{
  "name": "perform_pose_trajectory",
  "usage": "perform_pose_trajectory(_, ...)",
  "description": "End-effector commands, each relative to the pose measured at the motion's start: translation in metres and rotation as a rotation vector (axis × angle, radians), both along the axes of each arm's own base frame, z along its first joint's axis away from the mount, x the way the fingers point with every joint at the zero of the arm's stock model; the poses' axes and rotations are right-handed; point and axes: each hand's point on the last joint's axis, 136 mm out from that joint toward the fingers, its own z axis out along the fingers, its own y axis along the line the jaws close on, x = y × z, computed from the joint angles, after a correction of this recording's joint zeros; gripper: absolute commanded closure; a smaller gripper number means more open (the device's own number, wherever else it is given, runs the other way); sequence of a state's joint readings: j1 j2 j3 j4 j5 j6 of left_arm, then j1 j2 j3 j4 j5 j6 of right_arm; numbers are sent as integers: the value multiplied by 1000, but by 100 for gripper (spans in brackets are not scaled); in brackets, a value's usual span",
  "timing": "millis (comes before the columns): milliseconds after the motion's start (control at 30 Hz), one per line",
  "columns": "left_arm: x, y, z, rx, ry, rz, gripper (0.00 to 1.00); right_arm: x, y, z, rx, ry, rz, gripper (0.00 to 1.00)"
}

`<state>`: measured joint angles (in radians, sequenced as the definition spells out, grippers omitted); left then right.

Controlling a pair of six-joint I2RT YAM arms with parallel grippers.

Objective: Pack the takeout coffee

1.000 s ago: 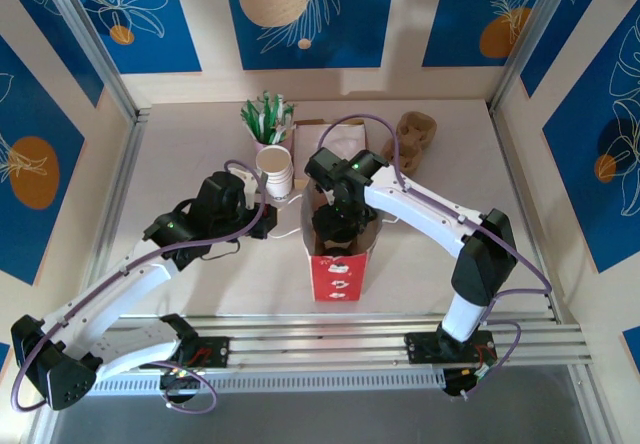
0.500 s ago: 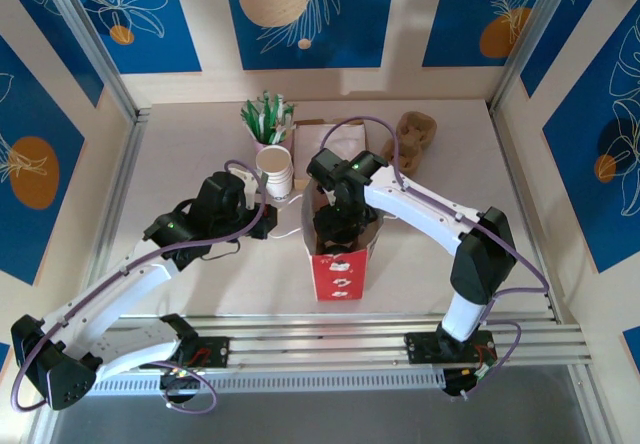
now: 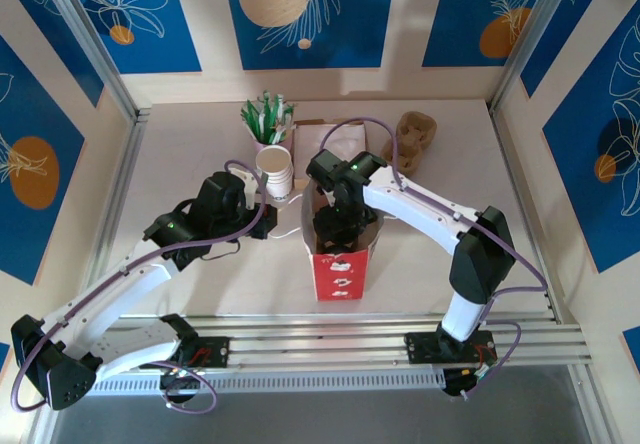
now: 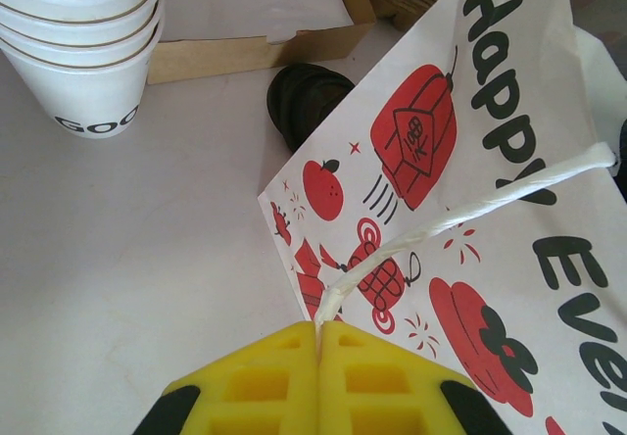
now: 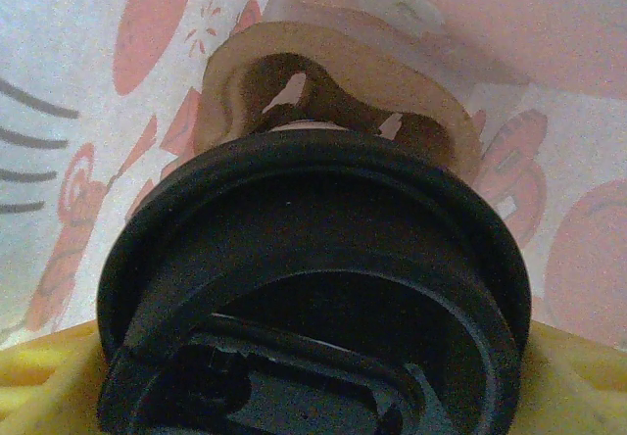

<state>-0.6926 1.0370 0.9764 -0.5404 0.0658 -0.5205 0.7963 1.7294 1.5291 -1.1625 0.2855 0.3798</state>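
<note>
Barely anything has shifted: the right arm sits marginally lower inside the red-and-white paper bag [image 3: 340,272]. Right fingers [image 5: 44,381] grasp the black-lidded takeout coffee cup [image 5: 313,278] above a brown moulded cardboard carrier [image 5: 323,68]. Left fingers [image 4: 260,381] are clenched on the bag's white twine handle [image 4: 470,210]. Seating judged near.

blue floral wall panels [image 3: 300,14] w/ pale table [image 3: 180,149].

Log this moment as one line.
left gripper: shut on bag handle | right gripper: shut on coffee cup, inside paper bag | brown carrier: in bag, beyond cup | cup: not yet released
</note>
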Motion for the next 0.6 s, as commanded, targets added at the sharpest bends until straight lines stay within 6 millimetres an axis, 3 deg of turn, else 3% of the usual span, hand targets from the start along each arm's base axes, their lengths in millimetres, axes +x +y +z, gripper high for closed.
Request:
perform_pose_trajectory(0,-2,-3,4,15,-12,-16,100,-8,-1,-14,-14,61,-15,28)
perform_pose_trajectory(567,-2,-5,1,13,-7,-19,100,-10,-1,-12,-16,54,-10,28)
